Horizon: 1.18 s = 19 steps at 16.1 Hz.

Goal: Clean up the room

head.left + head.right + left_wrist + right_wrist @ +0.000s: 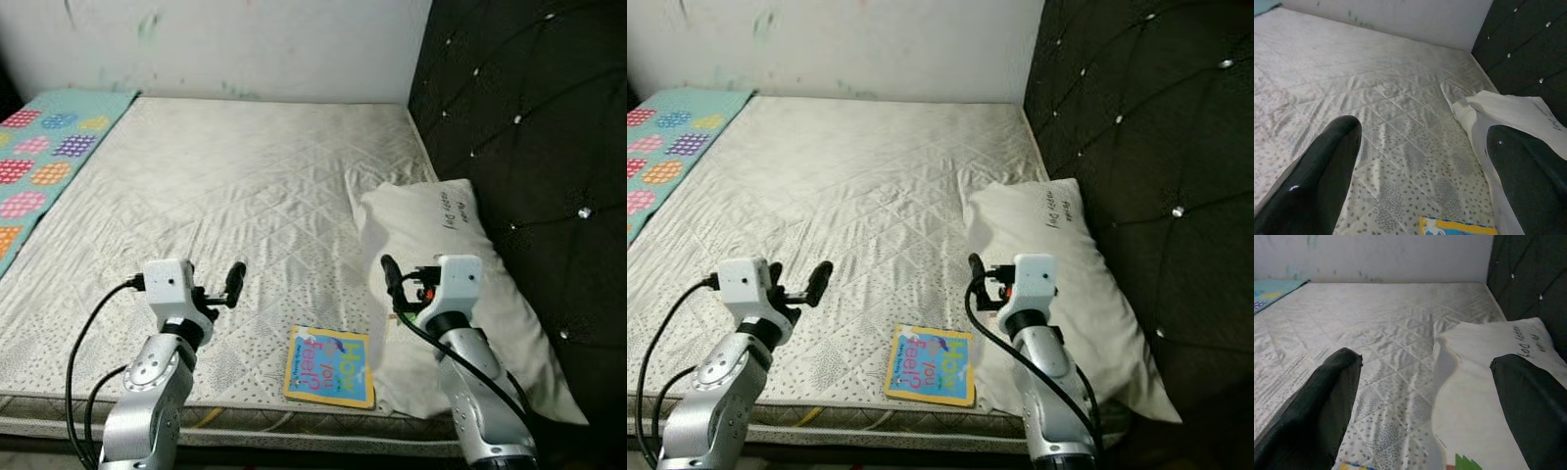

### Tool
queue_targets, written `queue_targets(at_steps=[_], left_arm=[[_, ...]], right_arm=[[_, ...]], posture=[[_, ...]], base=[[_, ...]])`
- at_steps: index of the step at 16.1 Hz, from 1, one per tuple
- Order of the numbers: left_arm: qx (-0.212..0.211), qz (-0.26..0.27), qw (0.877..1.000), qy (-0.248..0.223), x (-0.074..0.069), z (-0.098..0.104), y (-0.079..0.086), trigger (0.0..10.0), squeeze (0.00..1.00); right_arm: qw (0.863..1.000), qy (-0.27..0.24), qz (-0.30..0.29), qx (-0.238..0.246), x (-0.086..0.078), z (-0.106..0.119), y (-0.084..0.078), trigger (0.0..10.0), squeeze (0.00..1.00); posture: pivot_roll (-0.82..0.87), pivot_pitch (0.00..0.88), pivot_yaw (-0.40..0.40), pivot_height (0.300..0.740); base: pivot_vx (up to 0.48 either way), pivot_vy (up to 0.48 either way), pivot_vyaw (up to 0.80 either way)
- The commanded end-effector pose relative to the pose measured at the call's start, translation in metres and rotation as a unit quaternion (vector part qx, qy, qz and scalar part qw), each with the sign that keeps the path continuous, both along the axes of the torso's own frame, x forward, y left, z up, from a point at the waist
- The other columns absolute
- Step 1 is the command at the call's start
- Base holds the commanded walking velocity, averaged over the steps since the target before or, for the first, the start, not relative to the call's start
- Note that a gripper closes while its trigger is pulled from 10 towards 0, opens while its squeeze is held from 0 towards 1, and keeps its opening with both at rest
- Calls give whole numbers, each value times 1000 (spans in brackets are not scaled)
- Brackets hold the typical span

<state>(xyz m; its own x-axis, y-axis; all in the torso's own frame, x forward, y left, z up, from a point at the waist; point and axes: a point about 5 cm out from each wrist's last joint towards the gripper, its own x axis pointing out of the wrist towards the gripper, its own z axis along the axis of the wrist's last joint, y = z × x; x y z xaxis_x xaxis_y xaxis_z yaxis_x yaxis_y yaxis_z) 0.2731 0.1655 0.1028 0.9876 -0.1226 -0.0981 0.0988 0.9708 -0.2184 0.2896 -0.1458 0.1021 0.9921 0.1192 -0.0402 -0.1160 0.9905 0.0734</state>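
2 hands raised above the near edge of the pale quilted mattress (pixel 225 196): left hand (pixel 233 282) fingers apart, right hand (pixel 390 274) fingers apart, both empty. Between them, flat near the mattress edge, yellow-and-blue picture book (pixel 330 366), touching white pillow (pixel 460 284) beside black tufted headboard (pixel 529 127).

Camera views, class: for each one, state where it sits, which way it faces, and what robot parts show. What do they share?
Left and right eye views: on the head, looking forward and down at the mattress; both arms show.
Left wrist view: along the open left tool, toward the far wall.
Right wrist view: along the open right tool, over the pillow.
Shared: picture book, pillow.
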Motion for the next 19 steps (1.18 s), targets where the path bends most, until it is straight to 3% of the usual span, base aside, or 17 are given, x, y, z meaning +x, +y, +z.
queue_targets(at_steps=[1,7,19], left_arm=[[1,1,1000,-3,-1,3,2,10000,0],[-2,1,1000,2,-1,2,1,10000,0],[-3,3,1000,5,3,2,3,10000,0]], right_arm=[[1000,-13,1,-2,1,8,1,10000,0],[1000,-7,9,-5,2,5,3,10000,0],[1000,-9,10,-8,4,6,6,10000,0]], posture=[[-80,0,0,740],[-72,0,-8,740],[-69,0,4,740]], base=[[0,0,0],[0,0,-440],[0,0,0]])
